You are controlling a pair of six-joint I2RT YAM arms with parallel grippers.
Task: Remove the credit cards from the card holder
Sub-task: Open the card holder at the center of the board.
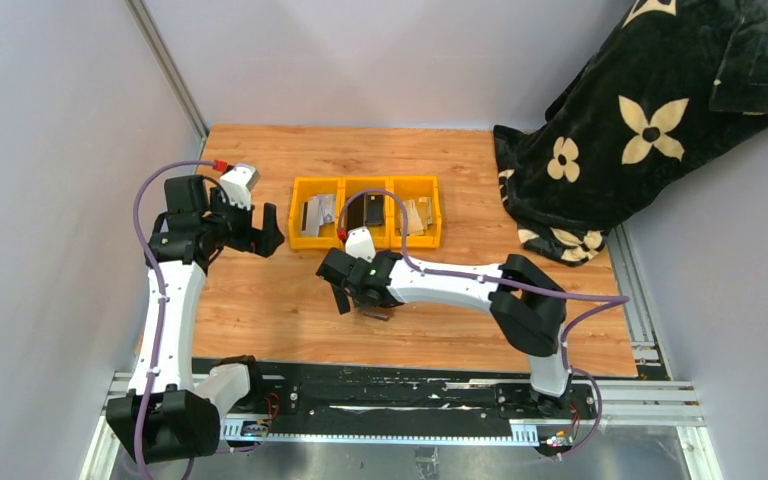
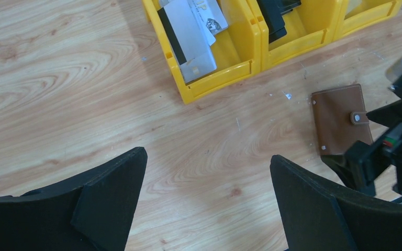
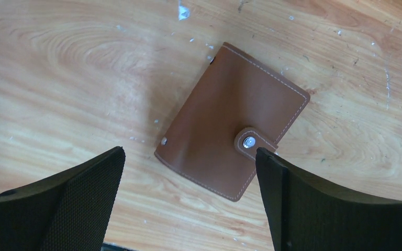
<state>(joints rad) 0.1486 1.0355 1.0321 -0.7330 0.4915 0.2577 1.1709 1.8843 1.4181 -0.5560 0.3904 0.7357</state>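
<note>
Tab [image 3: 249, 141] snapped down, the card holder [image 3: 233, 141] lies flat and closed on the table [image 1: 260, 310] at 6 o'clock from the bins [image 1: 320, 242], probably so the right gripper [image 3: 189, 154], spread wide and empty right above it, can drop astride it. The left gripper [image 2: 208, 156], likewise spread and empty, hovers at 9 o'clock from the bins (perhaps ready to help with the flap). Count: one holder, three yellow bins, two grippers. Credit cards [image 2: 188, 36] show only in the bins, at least two in the leftmost; any inside the holder are hidden
</note>
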